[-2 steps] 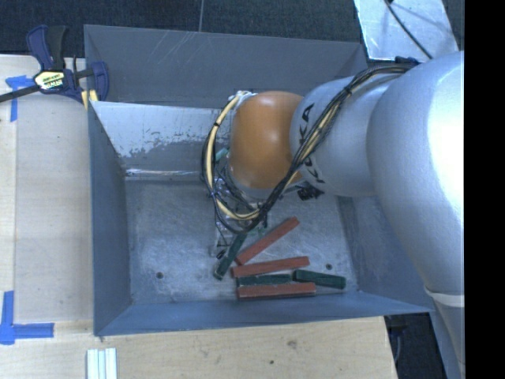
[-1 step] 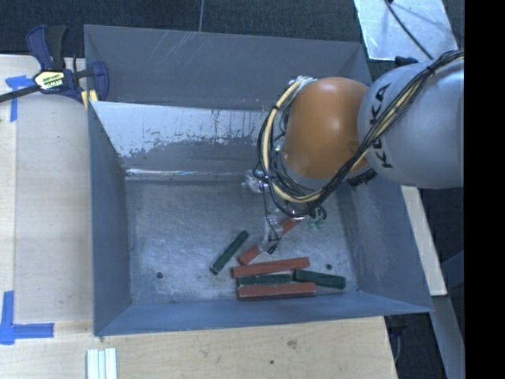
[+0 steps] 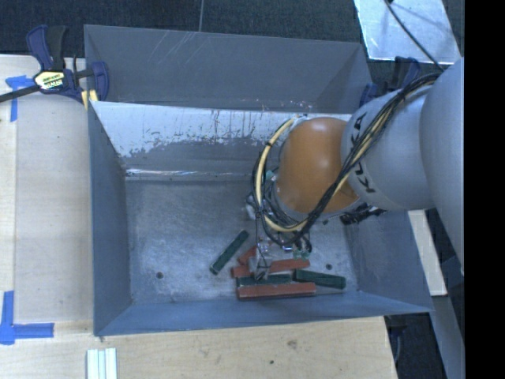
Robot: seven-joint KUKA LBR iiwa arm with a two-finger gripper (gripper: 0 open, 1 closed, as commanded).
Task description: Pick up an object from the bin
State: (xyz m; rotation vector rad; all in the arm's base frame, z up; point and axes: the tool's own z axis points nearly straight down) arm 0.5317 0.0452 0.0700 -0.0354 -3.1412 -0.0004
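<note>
My gripper (image 3: 262,257) is down near the bin floor, toward the front right, under the arm's orange cover. It stands over a small cluster of flat bars. A long red-brown bar (image 3: 276,290) lies along the front wall just below it. A shorter red-brown bar (image 3: 287,265) and a dark green bar (image 3: 319,279) lie to its right. Left of the gripper, a dark green bar (image 3: 229,253) lies slanted and apart from the cluster. Whether any bar sits between the fingers is hidden by the wrist and cables.
The arm with its orange cover and yellow and black cables comes in from the right and hides the bin's right middle. The cluster sits close to the sloped front wall. Bare grey floor stretches left and toward the back.
</note>
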